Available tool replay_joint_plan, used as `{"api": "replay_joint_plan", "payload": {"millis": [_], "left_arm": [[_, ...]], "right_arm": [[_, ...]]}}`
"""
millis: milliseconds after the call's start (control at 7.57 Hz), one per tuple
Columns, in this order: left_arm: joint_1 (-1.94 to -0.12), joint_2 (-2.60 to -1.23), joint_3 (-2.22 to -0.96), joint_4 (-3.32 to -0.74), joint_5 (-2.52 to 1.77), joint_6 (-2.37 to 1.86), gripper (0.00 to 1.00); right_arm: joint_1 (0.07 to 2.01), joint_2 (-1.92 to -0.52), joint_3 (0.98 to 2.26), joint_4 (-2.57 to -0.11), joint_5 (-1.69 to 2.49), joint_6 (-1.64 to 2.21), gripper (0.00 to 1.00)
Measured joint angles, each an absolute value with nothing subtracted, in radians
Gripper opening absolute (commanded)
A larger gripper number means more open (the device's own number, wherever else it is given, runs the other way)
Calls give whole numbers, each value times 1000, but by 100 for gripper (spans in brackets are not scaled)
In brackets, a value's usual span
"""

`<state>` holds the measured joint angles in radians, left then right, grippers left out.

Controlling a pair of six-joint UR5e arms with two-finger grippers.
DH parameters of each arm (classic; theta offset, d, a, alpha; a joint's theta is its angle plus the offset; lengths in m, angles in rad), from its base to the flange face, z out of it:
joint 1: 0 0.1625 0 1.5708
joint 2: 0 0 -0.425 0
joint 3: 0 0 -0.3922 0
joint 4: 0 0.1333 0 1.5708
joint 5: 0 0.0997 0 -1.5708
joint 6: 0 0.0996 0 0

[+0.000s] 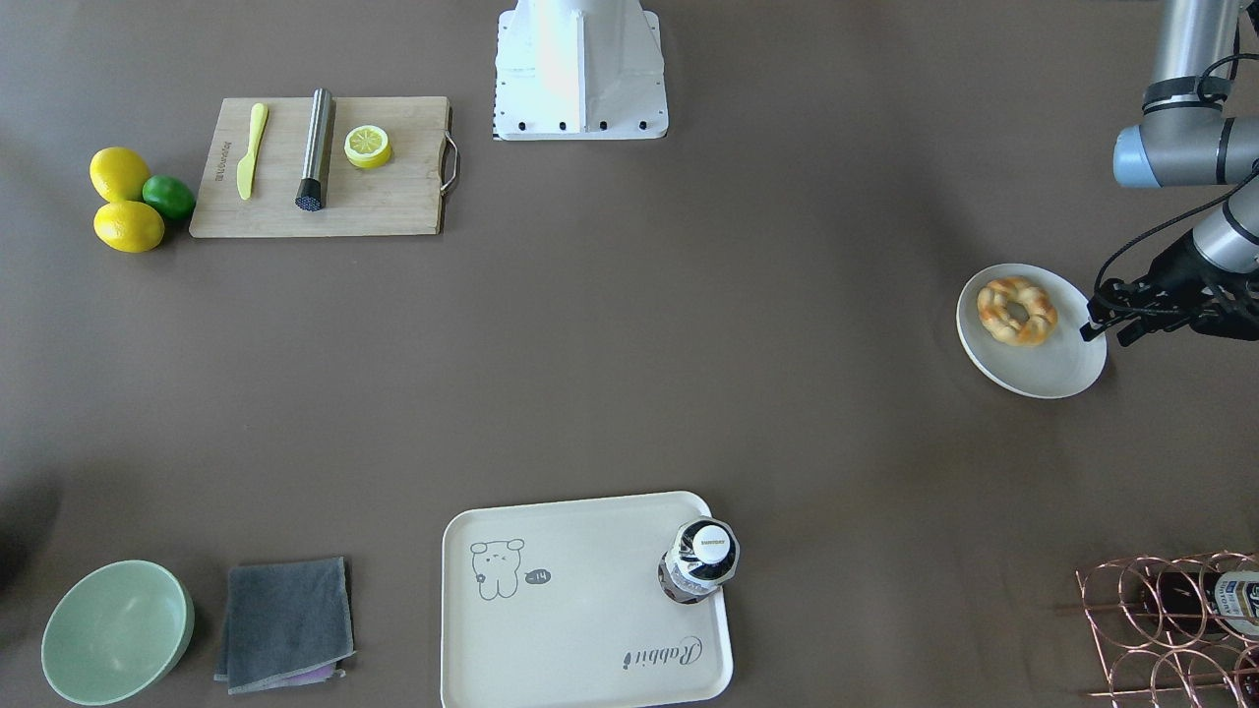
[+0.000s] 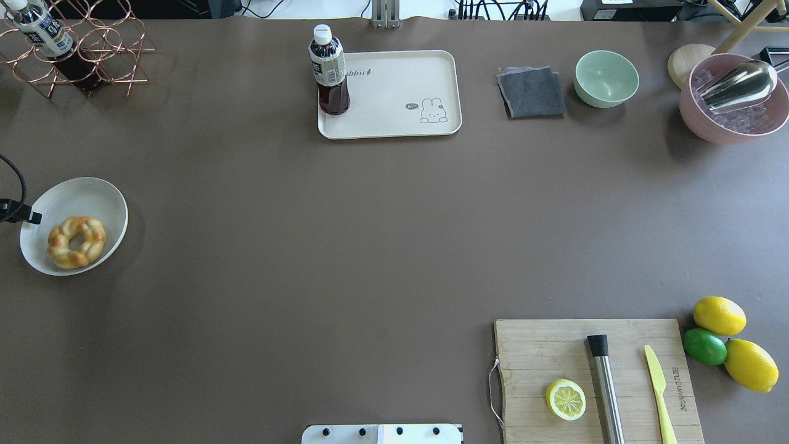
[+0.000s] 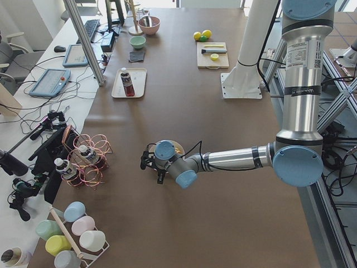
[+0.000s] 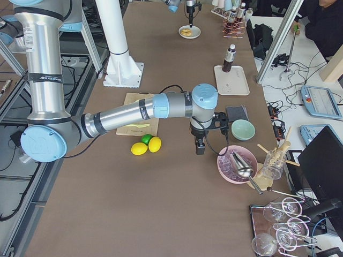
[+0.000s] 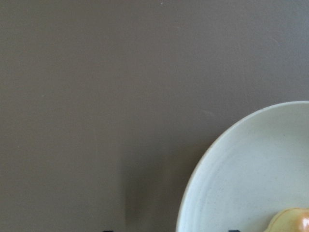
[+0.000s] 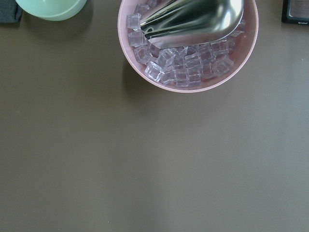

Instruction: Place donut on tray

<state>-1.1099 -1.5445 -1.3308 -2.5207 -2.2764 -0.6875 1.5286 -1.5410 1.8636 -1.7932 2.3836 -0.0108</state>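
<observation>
— So, where's the donut [image 1: 1017,311]?
— On the round white plate [image 1: 1057,369] at the desk's left edge. The left gripper [image 1: 1107,332] hangs by its rim, jaws wide.
— Advice?
— Pinch the plate's rim gently, then land the donut on the tray [image 1: 590,570] clear of the bottle [image 1: 700,560].

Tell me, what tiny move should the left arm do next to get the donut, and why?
Probably close the left tool on the plate's rim. It hangs open by the white plate's rim, beside the donut, not above it.
</observation>
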Motion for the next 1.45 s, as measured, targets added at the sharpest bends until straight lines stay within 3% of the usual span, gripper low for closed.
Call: {"api": "replay_joint_plan", "payload": {"millis": [132,792,1057,1453], "left_arm": [[-1110,-1545,-1330,-2521,-2276,-687,0],[-1124,-1553,-1361,-2506,-2371,-689,0],[-1237,-1607,-1381,-2397,-2552,-683,0],[-1307,-1649,-1538,-2192,-2603,-729,0]], "right_arm": [[1528,-1541,1864,-1793,2384,-11,100],[1528,-1539,1868,-1793,2389,-11,100],[1527,-1530,1864,-1793,2400,-11,100],[1509,-1500,1891,-1791,2405,36,100]]}}
